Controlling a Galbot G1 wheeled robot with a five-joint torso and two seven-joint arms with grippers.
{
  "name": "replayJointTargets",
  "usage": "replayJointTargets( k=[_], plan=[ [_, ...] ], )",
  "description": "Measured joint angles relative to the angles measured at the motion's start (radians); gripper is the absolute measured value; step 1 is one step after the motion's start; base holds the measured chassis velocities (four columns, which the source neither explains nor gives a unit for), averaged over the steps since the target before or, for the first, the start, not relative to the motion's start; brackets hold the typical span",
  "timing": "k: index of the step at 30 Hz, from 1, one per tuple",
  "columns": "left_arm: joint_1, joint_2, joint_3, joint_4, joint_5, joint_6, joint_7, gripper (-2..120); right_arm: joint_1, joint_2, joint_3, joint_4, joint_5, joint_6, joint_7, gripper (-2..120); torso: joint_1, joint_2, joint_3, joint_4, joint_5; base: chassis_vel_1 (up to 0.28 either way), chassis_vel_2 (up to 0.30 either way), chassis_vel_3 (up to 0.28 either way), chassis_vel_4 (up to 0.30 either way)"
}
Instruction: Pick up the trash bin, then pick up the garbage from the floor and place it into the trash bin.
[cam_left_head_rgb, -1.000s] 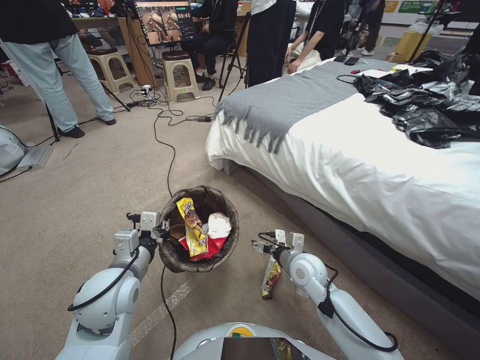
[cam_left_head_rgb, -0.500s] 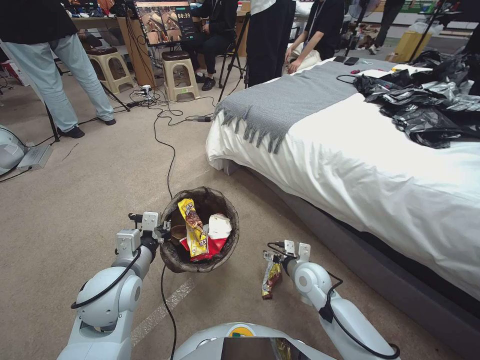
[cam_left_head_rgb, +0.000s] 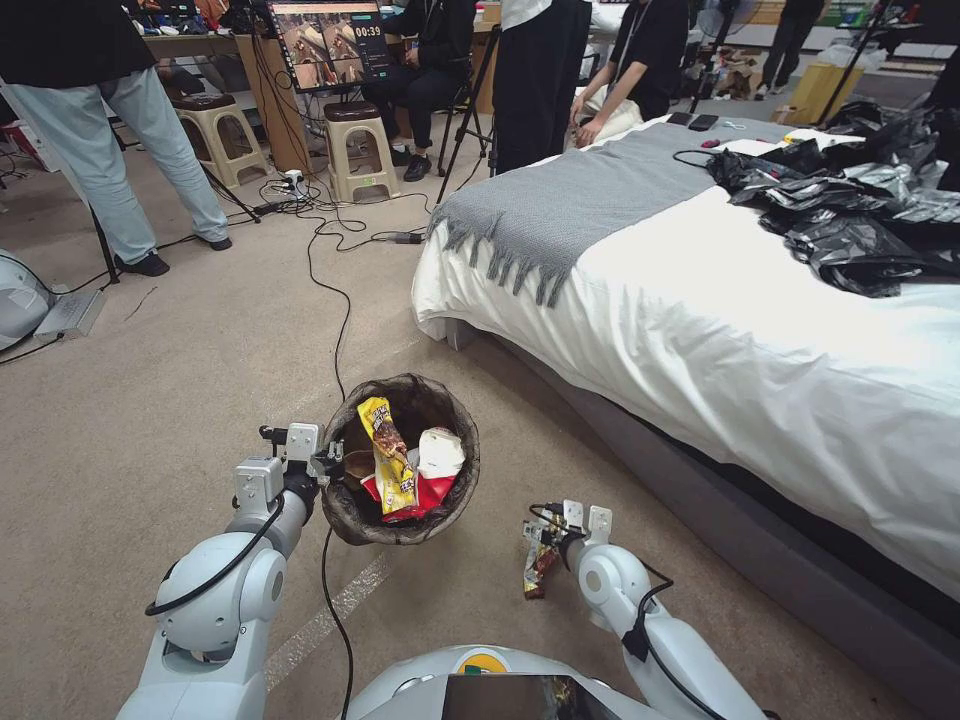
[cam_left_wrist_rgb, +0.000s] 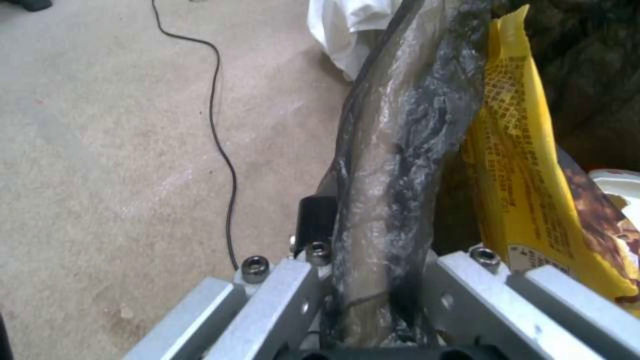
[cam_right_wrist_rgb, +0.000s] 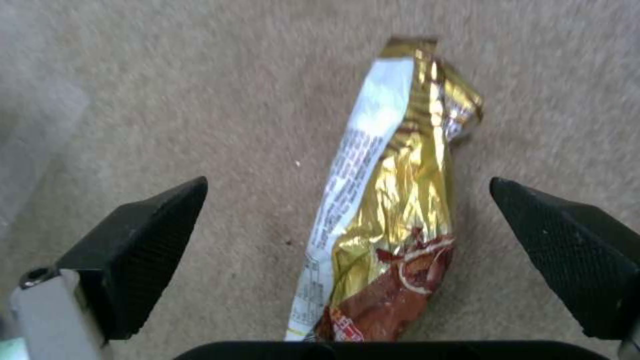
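The trash bin (cam_left_head_rgb: 362, 520), lined with a dark brown bag, hangs just off the carpet with my left gripper (cam_left_head_rgb: 330, 462) shut on its near-left rim. The left wrist view shows that rim (cam_left_wrist_rgb: 387, 190) clamped in the left gripper (cam_left_wrist_rgb: 373, 260). Inside the bin lie a yellow snack wrapper (cam_left_head_rgb: 385, 455), a white wad (cam_left_head_rgb: 438, 452) and a red piece (cam_left_head_rgb: 420, 495). One piece of garbage, a gold and brown snack wrapper (cam_left_head_rgb: 537, 568), lies flat on the carpet right of the bin. My right gripper (cam_left_head_rgb: 545, 530) hovers low over it, open, its fingers straddling the wrapper (cam_right_wrist_rgb: 393, 200) without touching it.
A bed (cam_left_head_rgb: 720, 330) with white sheets and a grey throw runs along the right, black plastic sheeting (cam_left_head_rgb: 860, 210) heaped on it. A black cable (cam_left_head_rgb: 330, 290) crosses the carpet and passes under the bin. Stools, a monitor and people stand at the back. Open carpet lies to the left.
My right gripper has come down and back toward the gold wrapper on the floor. The left gripper and the bin have stayed where they were.
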Motion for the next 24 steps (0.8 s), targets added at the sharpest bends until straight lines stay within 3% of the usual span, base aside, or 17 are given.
replayJointTargets(
  k=[9, 12, 19, 24],
  plan=[
    [-0.001, -0.002, 0.002, 0.001, 0.002, 0.0, 0.0, 0, 0.008, 0.052, 0.014, -0.113, -0.061, 0.034, -0.043, 99, 0.0, 0.0, 0.0, 0.0, -0.0001, 0.0, 0.0, 0.0, 0.0],
    [0.0, -0.001, -0.003, -0.002, 0.001, 0.0, 0.001, 0, 0.016, 0.075, 0.026, -0.174, -0.106, 0.056, -0.064, 86, 0.0, 0.001, 0.0, -0.0005, -0.0015, 0.0, 0.0, 0.0, 0.0],
    [-0.001, 0.0, -0.007, -0.003, 0.001, 0.0, 0.002, 0, 0.02, 0.077, 0.034, -0.195, -0.123, 0.07, -0.081, 70, 0.0, 0.001, 0.0, -0.0007, -0.0015, 0.0, 0.0, 0.0, 0.0],
    [-0.005, -0.004, -0.002, 0.0, 0.003, 0.0, 0.002, 0, 0.014, 0.07, 0.036, -0.184, -0.118, 0.07, -0.08, 59, 0.0, 0.0, 0.0, 0.0, 0.0003, 0.0, 0.0, 0.0, 0.0]
  ],
)
